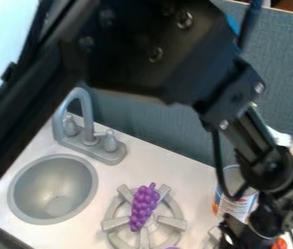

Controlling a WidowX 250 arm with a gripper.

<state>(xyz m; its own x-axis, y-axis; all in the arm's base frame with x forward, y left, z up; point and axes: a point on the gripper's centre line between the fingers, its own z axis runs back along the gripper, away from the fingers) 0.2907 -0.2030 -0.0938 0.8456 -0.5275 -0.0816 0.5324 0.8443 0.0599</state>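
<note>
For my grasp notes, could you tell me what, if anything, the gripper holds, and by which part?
It cannot be told whether the gripper holds anything.

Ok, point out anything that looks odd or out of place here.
The purple grapes look out of place: they lie directly on the stove burner, with no pan under them. I see no spill or damage around the sink.

You are seeing a can point(234, 209) with blue and orange patches on its white label, standing upright between four and five o'clock. Farther out that way, an orange-red thing point(280, 243) is partly showing.
</note>
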